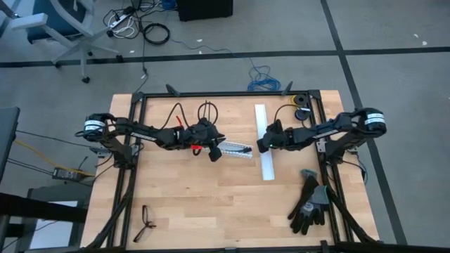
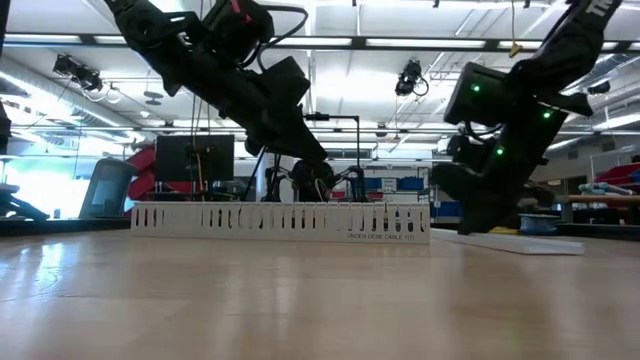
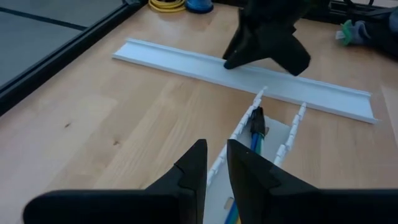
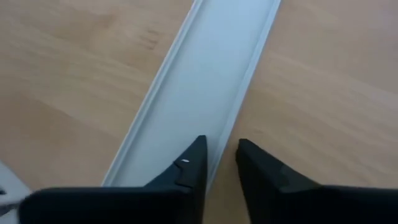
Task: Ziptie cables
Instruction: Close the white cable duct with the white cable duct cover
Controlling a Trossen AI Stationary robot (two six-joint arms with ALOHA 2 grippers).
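A white slotted channel lies on the table's middle, and it also shows in the low view. The cables, blue and yellow with a dark sheath end, lie inside it; red wire shows under my left arm. My left gripper is at the channel's left end, part open above one slotted side wall. My right gripper is low over a long flat white cover strip. It is narrowly open, one finger on each side of the strip's raised edge. My left gripper has the channel's slotted side wall below its two fingers, near the channel's left end. The fingers slant down from the table's left and hover above the wall. The channel rests flat on the table.
Black gloves lie at the near right and glasses at the near left. Tape rolls sit at the far right corner. Loops of black cable lie at the far middle. A black frame runs round the table.
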